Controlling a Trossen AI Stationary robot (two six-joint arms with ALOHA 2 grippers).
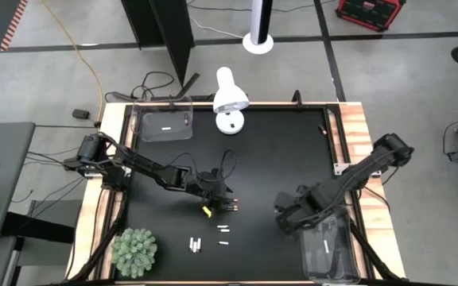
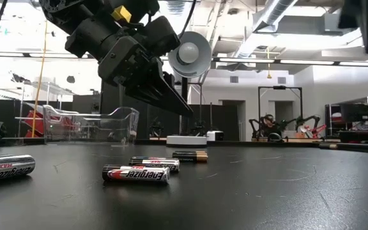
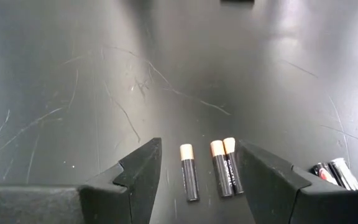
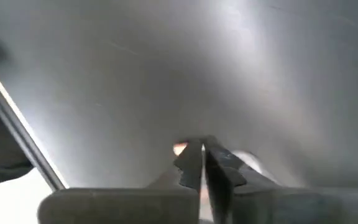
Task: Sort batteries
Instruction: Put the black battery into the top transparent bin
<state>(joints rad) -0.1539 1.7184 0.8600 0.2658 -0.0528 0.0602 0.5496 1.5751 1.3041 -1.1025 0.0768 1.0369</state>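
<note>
- High view: left pincer (image 1: 227, 200) hangs over the dark batteries mid-counter (image 1: 293, 151); silver batteries (image 1: 196, 245) lie loose nearer the front edge, beside a green plant ball (image 1: 134, 251). Right pincer (image 1: 289, 214) sits next to the front-right bin (image 1: 326, 253), which holds one pale cell. Back-left bin (image 1: 165, 125) holds another; a white lamp (image 1: 230, 99) stands near it.
- Low view: left pincer fingers (image 2: 165, 89) point down above the dark batteries further back — none touched.
- Left wrist view: jaws apart, straddling three copper-topped batteries (image 3: 210, 169), two of them touching. Risk: closing here could catch two at once, or roll one away.
- Right wrist view: fingers almost together; whether they pinch something I cannot tell — a small orange glint shows at the tips.
- Nothing blocks the path to the back-left bin except the lamp close by.
</note>
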